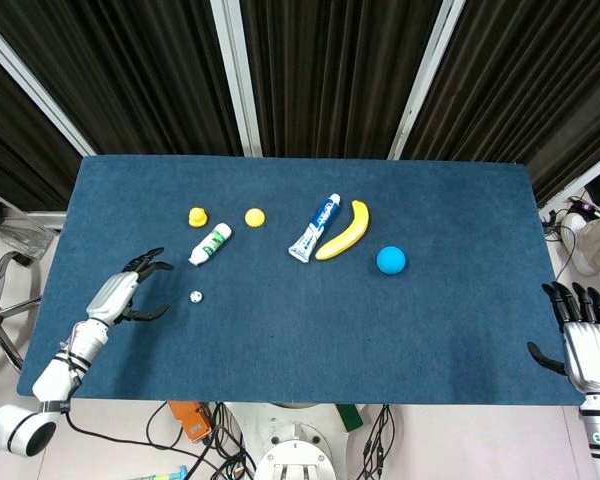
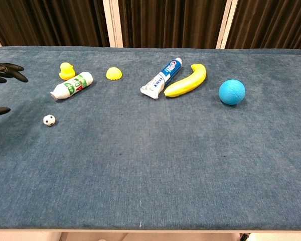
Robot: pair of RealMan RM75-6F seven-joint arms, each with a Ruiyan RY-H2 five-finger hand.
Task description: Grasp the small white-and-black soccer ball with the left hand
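One hand matters here: your left hand [image 1: 128, 291], fingers spread and empty, hovers over the table's [image 1: 280, 340] left edge, near the soccer ball [image 1: 195, 297] but apart from it. Nothing is grasped yet; you have the reach and the closing left. Count one duck [image 1: 197, 216], one bottle [image 1: 210, 244], one yellow dome [image 1: 255, 216], one toothpaste tube [image 1: 315, 227], one banana [image 1: 344, 231], one blue ball [image 1: 391, 260]. Your right hand [image 1: 588, 345] rests spread off the right edge.
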